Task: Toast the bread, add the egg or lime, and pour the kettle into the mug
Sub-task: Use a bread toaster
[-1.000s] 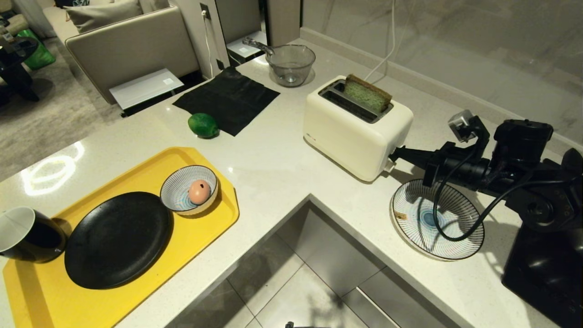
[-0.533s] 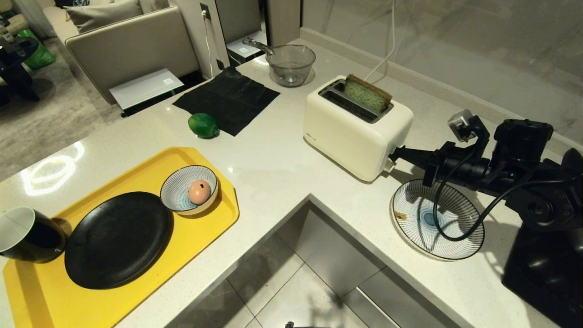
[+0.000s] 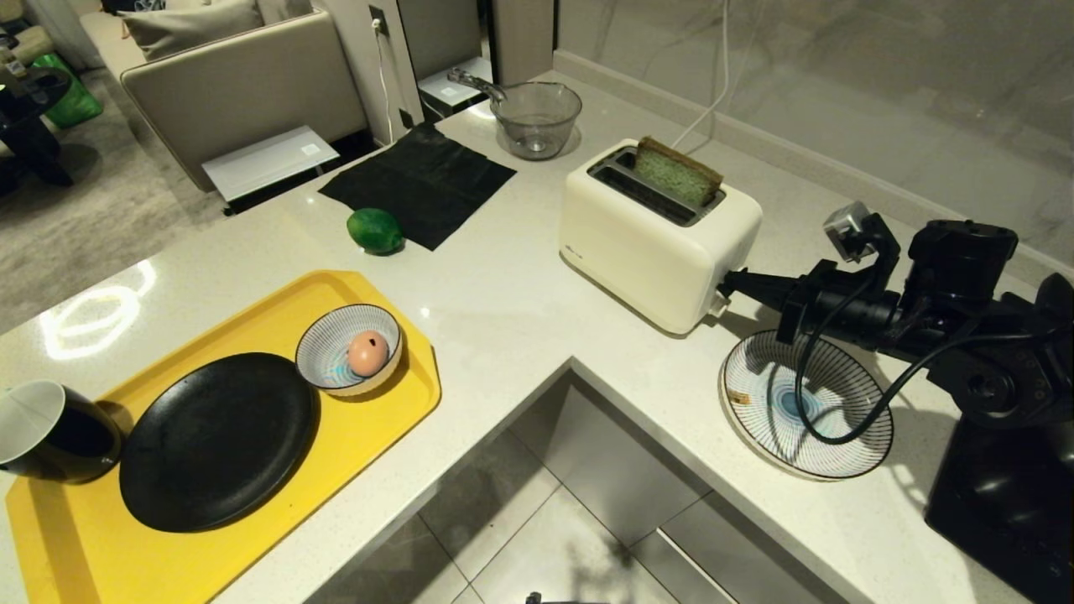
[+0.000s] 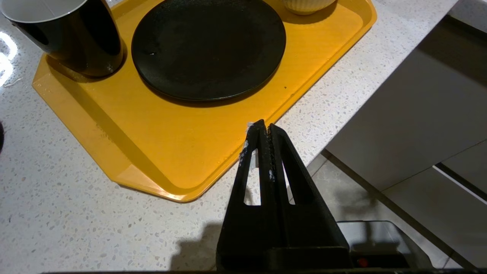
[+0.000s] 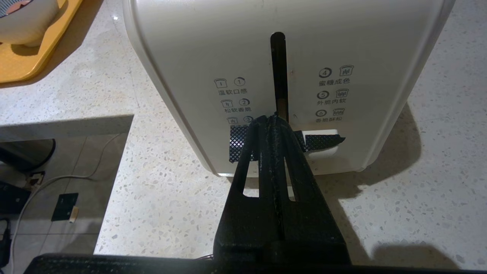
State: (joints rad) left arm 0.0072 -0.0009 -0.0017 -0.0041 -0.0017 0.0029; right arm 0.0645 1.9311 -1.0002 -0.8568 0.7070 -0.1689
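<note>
change: almost none; against the earlier head views the right arm sits a hair lower at the toaster's end, everything else stays put.
meaning: judged, the lever press is at or near bottom, and the bread (image 3: 678,174) sits lowered in the rear slot with its top showing, so the carriage looks held down.
right gripper (image 5: 271,121): jaws pressed together, empty, tips on the lever (image 5: 321,141) low on the toaster (image 3: 659,239) end face.
bread from gripper: about 10 o'clock in the head view, apart.
left gripper (image 4: 263,127): closed, empty, idle over the yellow tray (image 4: 167,152) edge.
lime (image 3: 375,231): on the counter, about 9 o'clock of the toaster.
</note>
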